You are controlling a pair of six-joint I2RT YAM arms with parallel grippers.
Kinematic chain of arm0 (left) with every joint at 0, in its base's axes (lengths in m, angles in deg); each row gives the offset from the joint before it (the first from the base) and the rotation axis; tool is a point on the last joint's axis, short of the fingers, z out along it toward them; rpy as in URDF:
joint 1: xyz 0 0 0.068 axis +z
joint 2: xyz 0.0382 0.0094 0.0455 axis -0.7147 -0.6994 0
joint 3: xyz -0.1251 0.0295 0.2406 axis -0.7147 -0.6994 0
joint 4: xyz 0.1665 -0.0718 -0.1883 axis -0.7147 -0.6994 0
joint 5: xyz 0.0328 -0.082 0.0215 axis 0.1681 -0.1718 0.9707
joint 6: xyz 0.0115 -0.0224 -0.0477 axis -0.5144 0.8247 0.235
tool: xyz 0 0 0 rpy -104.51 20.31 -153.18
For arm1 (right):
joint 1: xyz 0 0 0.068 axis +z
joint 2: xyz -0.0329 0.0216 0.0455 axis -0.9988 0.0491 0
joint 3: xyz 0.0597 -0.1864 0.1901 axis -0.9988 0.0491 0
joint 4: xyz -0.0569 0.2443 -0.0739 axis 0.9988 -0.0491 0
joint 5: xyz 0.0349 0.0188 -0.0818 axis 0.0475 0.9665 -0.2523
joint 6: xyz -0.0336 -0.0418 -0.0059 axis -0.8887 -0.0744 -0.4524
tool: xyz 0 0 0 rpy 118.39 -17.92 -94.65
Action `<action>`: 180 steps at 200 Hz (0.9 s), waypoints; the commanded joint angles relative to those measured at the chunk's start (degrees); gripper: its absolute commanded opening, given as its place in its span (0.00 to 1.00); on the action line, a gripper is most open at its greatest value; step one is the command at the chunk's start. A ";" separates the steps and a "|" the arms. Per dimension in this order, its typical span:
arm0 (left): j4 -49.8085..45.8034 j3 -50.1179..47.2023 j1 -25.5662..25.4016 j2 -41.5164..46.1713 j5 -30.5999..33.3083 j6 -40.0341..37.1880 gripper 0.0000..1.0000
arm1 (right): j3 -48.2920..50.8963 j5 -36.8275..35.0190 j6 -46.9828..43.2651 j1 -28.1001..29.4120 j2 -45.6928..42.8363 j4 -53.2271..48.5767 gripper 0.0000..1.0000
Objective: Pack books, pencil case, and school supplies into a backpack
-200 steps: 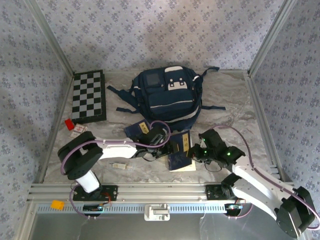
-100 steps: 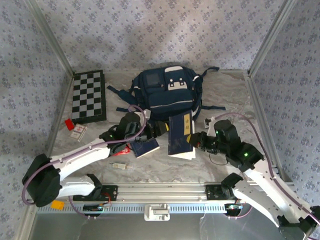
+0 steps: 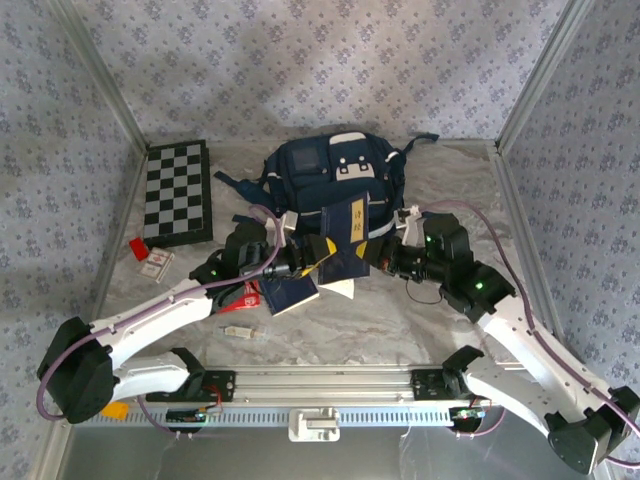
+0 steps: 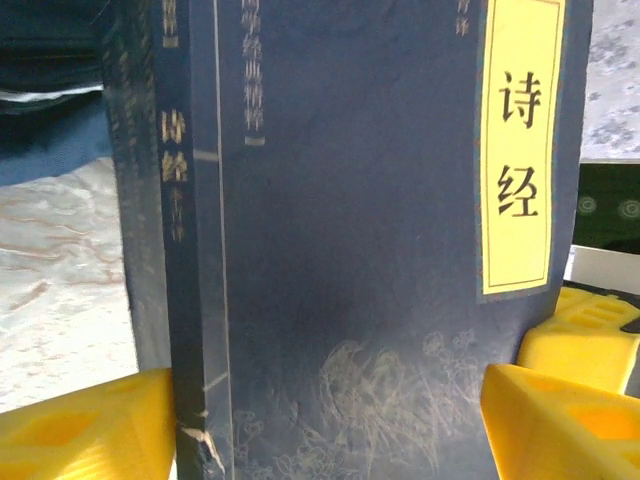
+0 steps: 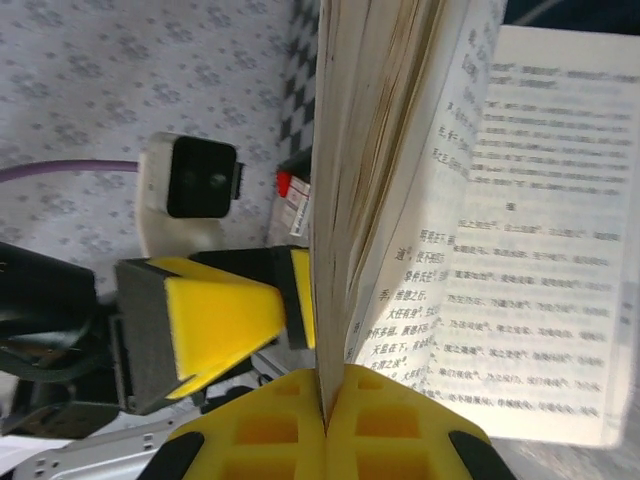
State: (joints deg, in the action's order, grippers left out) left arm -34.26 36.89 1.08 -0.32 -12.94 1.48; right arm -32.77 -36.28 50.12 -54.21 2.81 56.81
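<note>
One dark blue paperback book (image 4: 350, 250) pinched in my right gripper (image 5: 325, 400), left gripper (image 4: 330, 420) open astride it; book-packing step, next likely feeding it into the navy fabric backpack (image 3: 335, 185).

blue-grey walls (image 3: 320, 60) with a tiny flower print all round, bare aluminium frame posts (image 3: 105, 80) up the corners, tabletop (image 3: 460, 190) under a crinkly pale marbled sheet, silver slotted rail (image 3: 330, 383) along the near edge, soft light, brighter mid back wall
</note>
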 commanded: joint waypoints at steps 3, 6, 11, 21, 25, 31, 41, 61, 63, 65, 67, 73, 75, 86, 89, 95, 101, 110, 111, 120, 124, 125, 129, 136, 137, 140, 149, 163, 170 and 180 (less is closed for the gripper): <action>4.96 0.41 0.86 1.54 -3.53 2.25 0.73 | -0.42 3.15 2.20 -0.65 -0.17 8.75 0.00; 5.12 0.44 0.86 1.65 -3.55 2.34 0.72 | -0.33 3.16 2.18 -0.67 -0.17 8.72 0.00; 5.33 0.62 0.89 1.83 -3.63 2.53 0.70 | -0.16 3.04 2.05 -0.71 -0.25 8.67 0.00; 5.45 0.97 0.87 2.26 -3.72 2.79 0.67 | 0.12 2.76 1.61 -0.80 -0.34 8.40 0.00; 5.40 1.10 0.99 2.42 -3.75 2.65 0.65 | 0.48 2.70 1.36 -0.84 -0.28 8.05 0.00; 5.43 1.25 0.96 2.71 -3.73 2.55 0.63 | 0.83 2.76 1.06 -0.93 -0.33 7.72 0.00; 5.52 1.39 1.07 2.98 -3.56 2.56 0.57 | 1.47 2.94 0.57 -1.28 -0.19 6.84 0.00; 5.24 1.62 1.32 3.05 -3.31 2.97 0.45 | 3.82 3.93 0.55 -2.11 -0.25 6.77 0.00; 5.17 1.62 1.30 3.01 -3.29 3.05 0.44 | 4.09 3.92 0.67 -2.19 -0.25 6.85 0.00; 5.18 1.65 1.36 2.96 -3.29 3.13 0.42 | 4.33 3.99 0.70 -2.27 -0.32 6.94 0.00; 5.12 1.72 1.37 2.93 -3.29 3.20 0.41 | 4.45 3.96 0.73 -2.36 -0.30 6.96 0.00; 5.16 1.61 1.49 2.91 -3.20 3.38 0.38 | 4.94 4.11 0.93 -2.81 -0.39 7.08 0.00; 5.29 1.64 1.47 2.85 -3.18 3.41 0.37 | 5.16 4.12 0.92 -2.91 -0.42 7.11 0.00; 5.63 1.65 1.47 2.66 -3.11 3.42 0.32 | 5.74 4.33 0.99 -3.33 -0.39 7.66 0.00; 5.66 1.65 1.52 2.62 -3.04 3.42 0.30 | 5.98 4.43 1.00 -3.41 -0.43 7.95 0.00; 5.61 1.64 1.47 2.45 -2.90 3.47 0.27 | 6.25 4.62 1.02 -3.44 -0.33 8.41 0.00; 5.71 1.70 1.50 2.33 -2.93 3.67 0.24 | 6.63 4.64 1.06 -3.45 -0.21 8.73 0.01; 5.89 1.70 1.62 2.13 -2.96 3.93 0.20 | 6.67 4.56 0.91 -3.61 -0.06 8.26 0.03; 5.93 1.68 1.63 2.08 -2.95 3.94 0.19 | 6.65 4.56 0.86 -3.61 -0.03 8.16 0.04; 5.81 1.89 1.82 2.03 -2.77 3.95 0.15 | 6.64 4.63 0.33 -3.95 0.09 6.81 0.07; 5.80 1.92 1.88 2.04 -2.68 3.95 0.13 | 6.71 4.63 0.16 -4.17 0.01 6.25 0.08; 5.89 1.92 1.90 2.04 -2.68 3.95 0.12 | 6.71 4.64 0.08 -4.16 0.01 6.09 0.09; 5.95 1.96 2.04 2.03 -2.67 3.88 0.09 | 6.77 4.57 -0.06 -4.53 -0.07 5.55 0.11; 6.25 2.20 2.34 2.05 -2.67 3.65 0.06 | 7.01 4.41 -0.28 -4.95 -0.23 4.55 0.17; 6.29 2.24 2.39 2.04 -2.76 3.58 0.05 | 7.08 4.40 -0.27 -5.07 -0.25 4.36 0.17; 6.28 2.43 2.63 2.04 -2.76 3.52 0.04 | 7.26 4.39 -0.25 -5.29 -0.33 3.96 0.20; 6.07 3.04 3.43 2.04 -2.82 3.50 0.00 | 7.93 4.70 0.03 -6.26 -0.51 3.41 0.28; 6.85 3.59 4.36 2.12 -2.52 4.22 0.00 | 9.15 6.76 1.39 -7.86 -0.71 4.12 0.46; 8.18 3.72 4.50 2.04 -2.34 4.70 0.00 | 9.75 7.69 2.06 -8.44 -0.83 5.19 0.60; 9.51 4.19 4.46 1.78 -2.43 5.30 0.00 | 10.21 8.35 2.99 -8.81 -0.87 6.10 0.79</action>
State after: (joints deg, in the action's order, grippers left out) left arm -31.72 37.37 4.82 0.78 -14.73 5.63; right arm -24.18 -31.56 51.52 -61.69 2.77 61.99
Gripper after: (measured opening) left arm 0.104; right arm 0.586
